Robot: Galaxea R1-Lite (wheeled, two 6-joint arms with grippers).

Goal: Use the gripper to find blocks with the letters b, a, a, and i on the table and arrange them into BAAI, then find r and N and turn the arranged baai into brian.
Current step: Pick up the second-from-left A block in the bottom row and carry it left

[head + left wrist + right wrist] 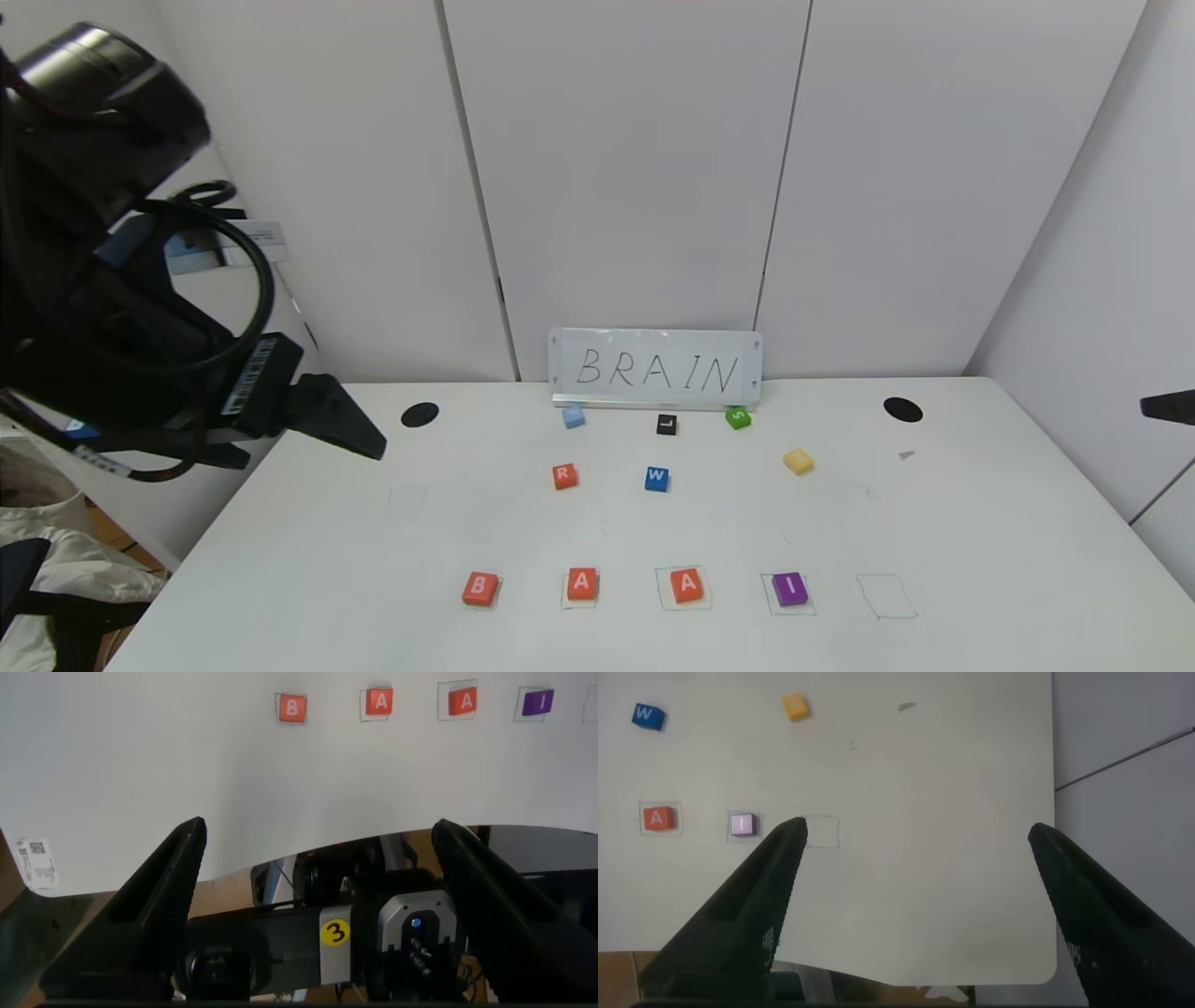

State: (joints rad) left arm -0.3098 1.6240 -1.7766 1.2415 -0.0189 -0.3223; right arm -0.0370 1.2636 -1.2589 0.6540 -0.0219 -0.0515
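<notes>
**Blocks B, A, A, I lay in a row; both my grippers hung above the table with jaws wide**

The blocks sat along the near edge of the table [980, 523], at six o'clock from the table's middle: the orange-red B [479, 588], then the first A [582, 584], the second A [687, 585] and the purple I [790, 589], running from nine o'clock toward three o'clock. The two A blocks and the I each lay inside a pen-drawn square; the B lay on its own outline, slightly off it. One more drawn square [886, 596] stood at three o'clock from the I, with nothing in it.

The R block [564, 476] lay at twelve o'clock from the first A, well apart from it. The yellow N block [798, 460] lay at roughly twelve o'clock from the I, also well apart. Between them sat the blue W block [656, 479]. Farther back, close in front of the white sign reading BRAIN [655, 370], stood a light-blue block [573, 416], a black L block [666, 425] and a green S block [738, 417].

My left gripper [318, 891] hung above the table at nine o'clock, fingers spread wide and holding nothing. My right gripper [915, 896] hovered above the table at three o'clock, likewise spread wide and bare.
</notes>
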